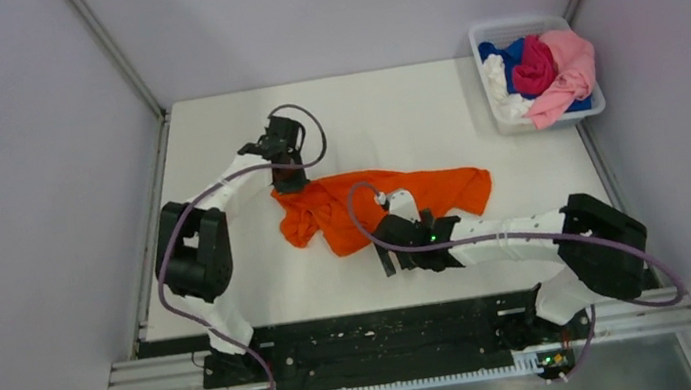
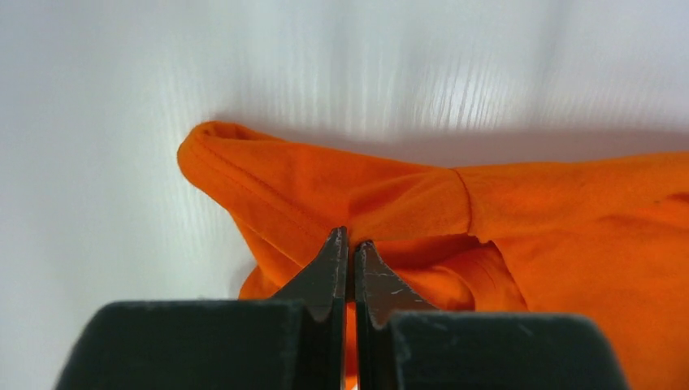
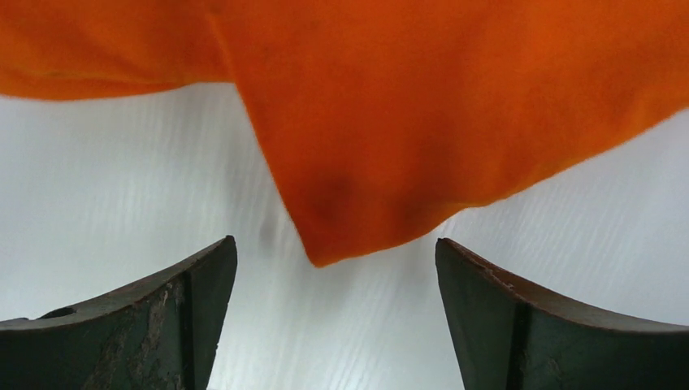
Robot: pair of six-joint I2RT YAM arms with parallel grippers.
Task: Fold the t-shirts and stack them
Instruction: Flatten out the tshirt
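Note:
A bright orange t-shirt [image 1: 422, 193] lies crumpled across the middle of the white table [image 1: 233, 290]. My left gripper [image 1: 292, 184] points down at the shirt's far left edge. In the left wrist view that gripper [image 2: 351, 240] is shut, with a fold of the orange t-shirt [image 2: 569, 211] pinched between its fingers next to a hemmed opening. My right gripper [image 1: 391, 246] sits low at the shirt's near edge. In the right wrist view it [image 3: 335, 240] stands open, and a corner of the orange t-shirt [image 3: 406, 122] hangs just ahead, between the fingertips and touching neither.
A white plastic bin [image 1: 501, 28] stands at the far right corner. It holds a pink t-shirt [image 1: 567, 70], a magenta one [image 1: 534, 64], a blue one [image 1: 504, 53] and a white one [image 1: 502, 94]. Grey walls close in the table on both sides.

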